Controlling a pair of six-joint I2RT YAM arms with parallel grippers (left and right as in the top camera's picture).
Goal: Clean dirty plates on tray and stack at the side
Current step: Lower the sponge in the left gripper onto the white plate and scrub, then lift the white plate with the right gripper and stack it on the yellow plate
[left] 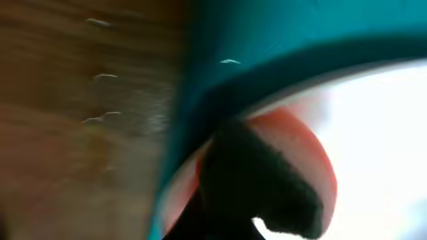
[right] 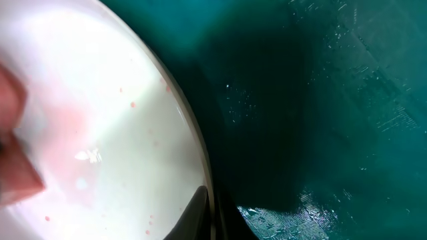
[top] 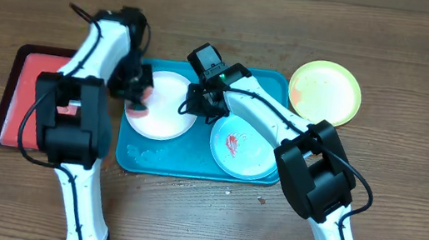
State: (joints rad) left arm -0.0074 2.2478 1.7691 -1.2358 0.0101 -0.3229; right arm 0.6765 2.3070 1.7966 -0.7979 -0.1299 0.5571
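The turquoise tray holds a white plate and a light teal plate smeared with red sauce. My left gripper is shut on a red-orange sponge that rests on the white plate's left edge. The left wrist view is blurred, with a dark green scouring pad on the sponge. My right gripper is shut on the white plate's right rim, and its fingers pinch the rim of the plate over the tray. The yellow-green plate lies on the table beyond the tray's right corner.
A red dark-rimmed tray lies left of the turquoise one, partly under the left arm. Wet patches glisten on the tray's front left. A small crumb lies on the wooden table in front of the tray.
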